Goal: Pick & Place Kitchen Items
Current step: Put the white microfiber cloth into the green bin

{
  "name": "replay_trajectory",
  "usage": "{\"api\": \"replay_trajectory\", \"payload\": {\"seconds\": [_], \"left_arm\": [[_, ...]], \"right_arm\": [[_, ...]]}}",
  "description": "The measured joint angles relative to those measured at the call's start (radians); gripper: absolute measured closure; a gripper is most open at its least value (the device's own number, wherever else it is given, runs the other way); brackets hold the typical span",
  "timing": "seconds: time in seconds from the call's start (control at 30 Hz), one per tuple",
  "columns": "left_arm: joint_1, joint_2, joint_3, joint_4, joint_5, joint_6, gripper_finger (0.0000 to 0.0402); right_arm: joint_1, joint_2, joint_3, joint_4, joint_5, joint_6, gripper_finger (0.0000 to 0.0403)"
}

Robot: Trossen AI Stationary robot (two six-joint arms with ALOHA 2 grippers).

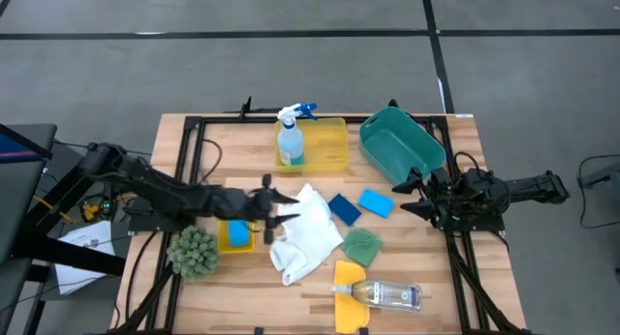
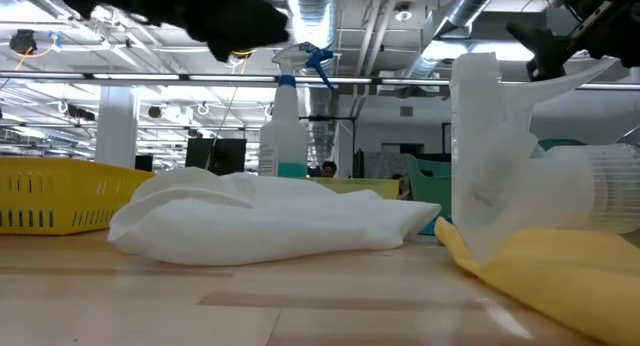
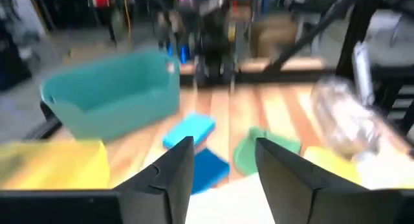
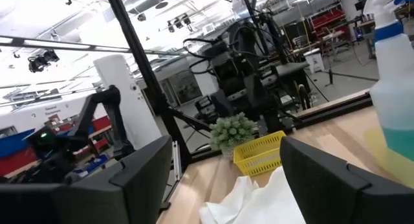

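Note:
My left gripper (image 1: pixel 289 208) is open and empty, above the left edge of the crumpled white cloth (image 1: pixel 305 234) that lies mid-table; its fingers (image 3: pixel 171 175) face two blue sponges (image 3: pixel 194 149) and a green cloth (image 3: pixel 255 149). My right gripper (image 1: pixel 409 192) is open and empty at the table's right, near the teal bin (image 1: pixel 402 146). A blue-liquid spray bottle (image 1: pixel 290 139) stands in the far yellow tray (image 1: pixel 332 146). A clear bottle (image 1: pixel 384 295) lies on a yellow cloth (image 1: pixel 349 277) near the front edge. A third blue sponge (image 1: pixel 237 233) lies in a small yellow tray. No white bottle shows.
A potted green plant (image 1: pixel 194 253) sits at the front left beside the small yellow tray (image 1: pixel 236 246). The teal bin stands at the far right. A black frame runs along the table's edges (image 1: pixel 194 170). Bare wood shows at the front left (image 1: pixel 242 296).

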Motion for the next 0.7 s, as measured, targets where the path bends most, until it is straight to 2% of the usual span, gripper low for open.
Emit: {"api": "replay_trajectory", "payload": {"seconds": [0.17,0.33,0.5,0.7], "left_arm": [[0.013,0.173,0.159,-0.236,0.012,-0.008,0.0197],[0.022,0.319,0.259,-0.39,0.059,-0.01,0.0165],[0.05,0.413,0.286,-0.416,0.133,-0.035,0.0148],[0.047,0.45,0.293,-0.423,0.159,-0.035,0.0148]], "right_arm": [[0.0,0.0,0.0,0.0,0.0,-0.007,0.0125],[0.0,0.0,0.0,0.0,0.0,-0.007,0.0125],[0.0,0.0,0.0,0.0,-0.001,-0.006,0.0125],[0.0,0.0,0.0,0.0,-0.003,0.001,0.0125]]}}
